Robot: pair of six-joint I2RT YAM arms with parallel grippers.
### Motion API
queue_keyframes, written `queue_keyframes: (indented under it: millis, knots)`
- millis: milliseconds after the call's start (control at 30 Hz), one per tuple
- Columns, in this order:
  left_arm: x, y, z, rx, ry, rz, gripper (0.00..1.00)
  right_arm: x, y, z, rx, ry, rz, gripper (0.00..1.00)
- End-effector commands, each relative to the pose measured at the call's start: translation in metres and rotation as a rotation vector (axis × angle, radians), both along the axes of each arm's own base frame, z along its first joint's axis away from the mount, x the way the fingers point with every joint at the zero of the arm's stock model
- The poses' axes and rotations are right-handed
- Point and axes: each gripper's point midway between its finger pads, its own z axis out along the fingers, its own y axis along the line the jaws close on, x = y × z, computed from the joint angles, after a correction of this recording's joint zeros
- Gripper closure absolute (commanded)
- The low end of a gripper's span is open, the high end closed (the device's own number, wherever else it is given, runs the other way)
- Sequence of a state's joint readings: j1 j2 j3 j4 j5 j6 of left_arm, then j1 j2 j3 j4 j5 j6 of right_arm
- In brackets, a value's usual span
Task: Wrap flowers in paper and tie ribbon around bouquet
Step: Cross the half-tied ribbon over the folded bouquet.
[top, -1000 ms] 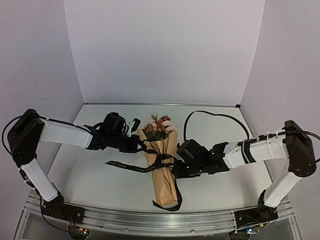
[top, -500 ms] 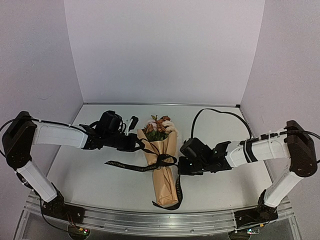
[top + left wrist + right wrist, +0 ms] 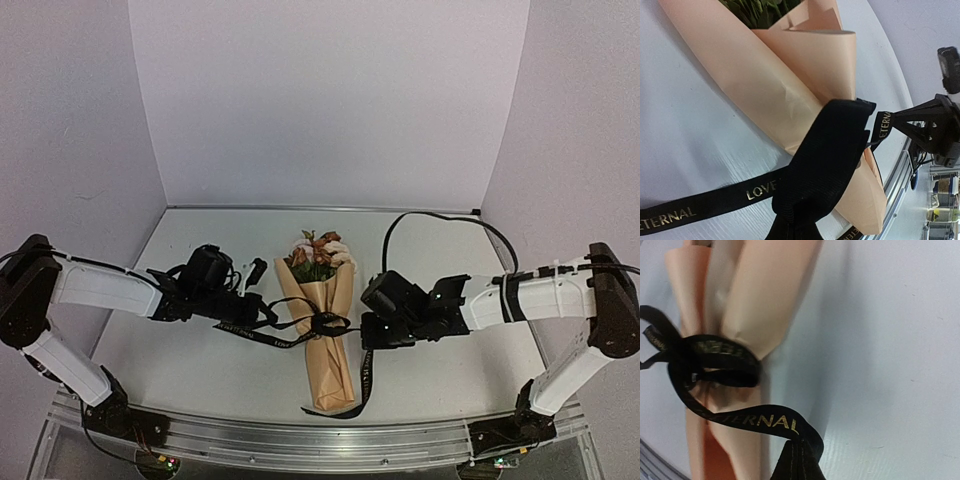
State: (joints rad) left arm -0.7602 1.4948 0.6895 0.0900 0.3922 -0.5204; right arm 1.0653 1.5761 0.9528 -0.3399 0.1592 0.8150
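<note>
Leftmost, the left gripper point(image 3: 243, 303) is clamped on a loop of the ribbon point(image 3: 322, 323), which is knotted round the bouquet point(image 3: 327, 365), laid between the two grippers with its long axis near-to-far and the flowers point(image 3: 318, 255) at the far end. Rightmost and about equally near, the right gripper point(image 3: 368, 332) is clamped on one end, so an outward pull across that axis is judged to be called for. Both grippers' fingertips are in frame in the wrist views.

The bouquet point(image 3: 322, 335) lies on the bench point(image 3: 180, 362) between the left claw point(image 3: 254, 311) and right claw point(image 3: 366, 334), blooms at the far end. The ribbon point(image 3: 318, 322) circles its middle, a loop apparently running into the left claw and an end into the right.
</note>
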Motion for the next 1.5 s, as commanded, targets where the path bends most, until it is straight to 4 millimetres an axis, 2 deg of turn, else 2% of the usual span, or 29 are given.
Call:
queue_keyframes:
  millis: [0,67,200,367,467,567,667,767,867,933,1067,1200,1333,1467]
  knots:
    - [-0.019,-0.010,0.000,-0.033,-0.009,-0.056,0.99,-0.002,0.023,0.017,0.033,-0.018,0.031,1.00]
    - [-0.024,-0.007,-0.006,-0.025,0.002,-0.040,0.94,0.000,0.023,0.015,0.038,-0.019,0.004,1.00]
    - [-0.018,0.007,-0.012,0.014,-0.009,0.056,0.89,0.002,0.023,0.008,0.044,-0.007,-0.032,1.00]
    - [-0.012,0.030,-0.017,0.034,-0.008,0.196,0.73,-0.001,0.020,0.001,0.041,0.000,-0.031,1.00]
    - [-0.011,0.044,-0.015,0.051,-0.016,0.261,0.67,-0.001,0.023,0.003,0.051,-0.003,-0.015,1.00]
    - [-0.010,0.050,0.001,0.027,-0.051,0.286,0.63,-0.003,0.029,0.007,0.060,-0.009,0.009,1.00]
    - [-0.006,0.047,0.040,-0.042,-0.146,0.269,0.59,-0.004,0.032,0.006,0.060,-0.005,0.019,1.00]
    - [0.010,0.029,0.081,-0.062,-0.270,0.209,0.57,-0.005,0.034,0.006,0.064,-0.005,0.024,1.00]
    - [0.030,-0.006,0.100,-0.042,-0.322,0.108,0.59,-0.006,0.032,0.003,0.077,-0.001,0.005,1.00]
    - [0.039,-0.036,0.102,-0.045,-0.314,0.016,0.63,-0.006,0.031,0.002,0.107,0.003,-0.022,1.00]
    - [0.046,-0.078,0.084,-0.028,-0.251,-0.139,0.69,-0.008,0.034,-0.003,0.185,0.014,-0.052,1.00]
    - [0.039,-0.108,0.070,-0.010,-0.207,-0.263,0.69,-0.009,0.038,-0.005,0.249,0.021,-0.074,1.00]
    - [0.028,-0.118,0.048,0.058,-0.158,-0.314,0.70,-0.008,0.035,-0.004,0.280,0.014,-0.094,1.00]
    - [0.023,-0.117,0.039,0.077,-0.136,-0.302,0.67,-0.006,0.037,0.000,0.315,0.005,-0.103,1.00]
